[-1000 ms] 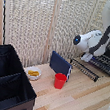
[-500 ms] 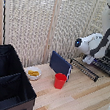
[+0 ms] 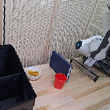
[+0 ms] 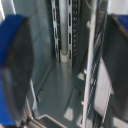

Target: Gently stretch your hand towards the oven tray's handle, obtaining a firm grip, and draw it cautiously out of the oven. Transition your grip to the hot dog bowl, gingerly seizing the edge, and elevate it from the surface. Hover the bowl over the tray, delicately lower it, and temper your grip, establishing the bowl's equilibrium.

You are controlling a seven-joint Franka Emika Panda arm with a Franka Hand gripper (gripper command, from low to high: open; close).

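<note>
The pincer point(image 4: 65, 65) stands wide apart at the oven tray point(image 3: 89, 70), a stiff, light wire rack beside the red cup point(image 3: 60, 80); its front bar seems the surest hold.

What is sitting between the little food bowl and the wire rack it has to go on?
The red cup and the upright dark blue panel stand between the bowl and the rack.
</note>
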